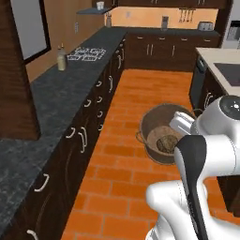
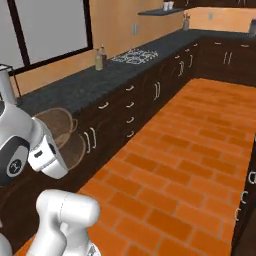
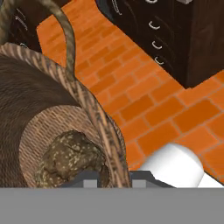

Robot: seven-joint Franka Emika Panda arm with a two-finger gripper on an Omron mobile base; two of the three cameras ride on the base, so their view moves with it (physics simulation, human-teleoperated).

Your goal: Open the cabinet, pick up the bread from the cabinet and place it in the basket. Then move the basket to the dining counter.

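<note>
The brown woven basket [image 1: 154,123] hangs tilted above the orange floor, its opening turned toward the left base camera. The brownish lumpy bread [image 1: 167,143] lies inside it on the bottom. My gripper [image 1: 178,126] is shut on the basket's right rim. In the hand view the rim [image 3: 105,127] runs down between my gripper [image 3: 114,183] tips, with the bread [image 3: 70,155] just left of them. From the right base view the basket [image 2: 62,125] shows partly behind my arm. The beige dining counter [image 1: 213,56] lies to the right. A dark wood-grain cabinet [image 1: 14,84] stands at far left.
A black speckled countertop [image 1: 61,93] with low drawers [image 1: 82,136] beneath runs along the left; a bottle [image 1: 61,58] and a stove top [image 1: 86,54] sit on it. Orange brick floor [image 2: 185,150] stretches between the counters. More dark cabinets [image 1: 159,49] line the back wall.
</note>
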